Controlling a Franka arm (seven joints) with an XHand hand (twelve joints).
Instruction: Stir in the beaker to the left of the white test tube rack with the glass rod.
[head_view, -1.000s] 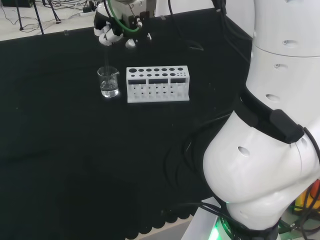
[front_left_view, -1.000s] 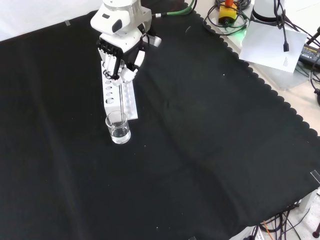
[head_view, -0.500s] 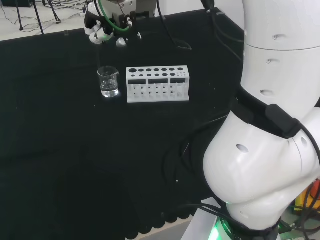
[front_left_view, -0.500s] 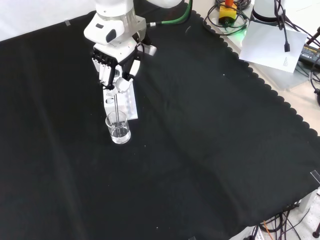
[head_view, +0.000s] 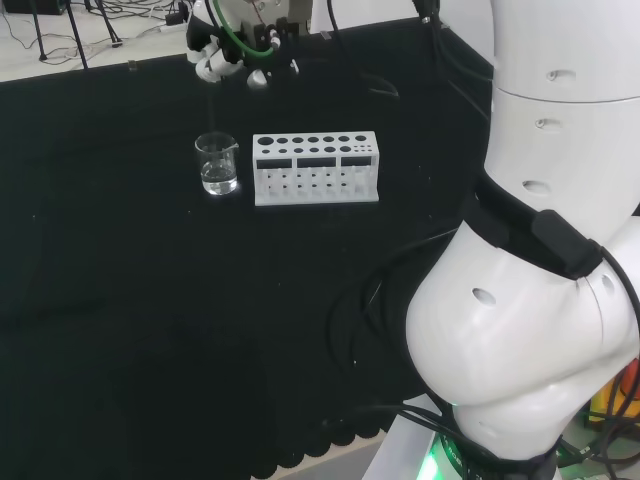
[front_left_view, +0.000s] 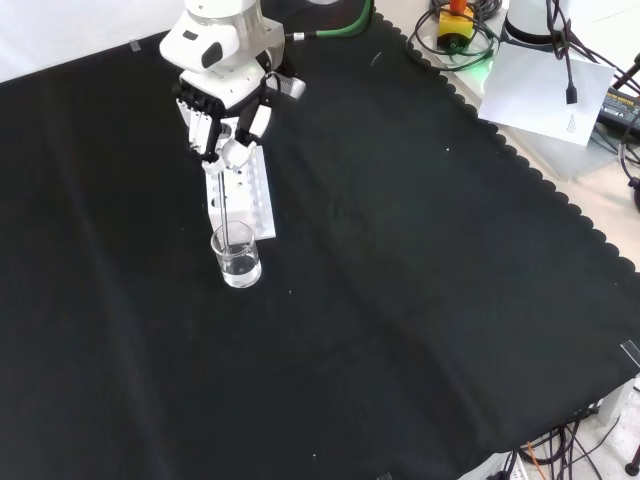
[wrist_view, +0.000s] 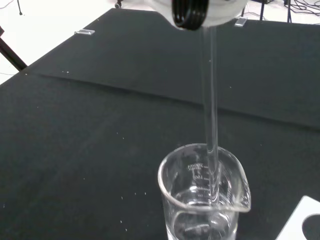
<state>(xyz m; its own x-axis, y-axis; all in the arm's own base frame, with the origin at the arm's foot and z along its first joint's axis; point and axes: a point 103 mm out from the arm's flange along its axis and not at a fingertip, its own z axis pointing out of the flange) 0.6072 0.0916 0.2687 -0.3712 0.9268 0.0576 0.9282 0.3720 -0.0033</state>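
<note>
A small clear glass beaker (front_left_view: 236, 255) with a pouring spout stands upright on the black cloth, well in from every edge and nearer the far edge in the head view. It holds a shallow layer of clear liquid. Just beside it, to the right in the head view, lies the white test tube rack (head_view: 316, 168) with rows of round holes. A thin clear glass rod (wrist_view: 210, 110) hangs almost upright, its lower end dipped inside the beaker (wrist_view: 203, 196) near the wall.
</note>
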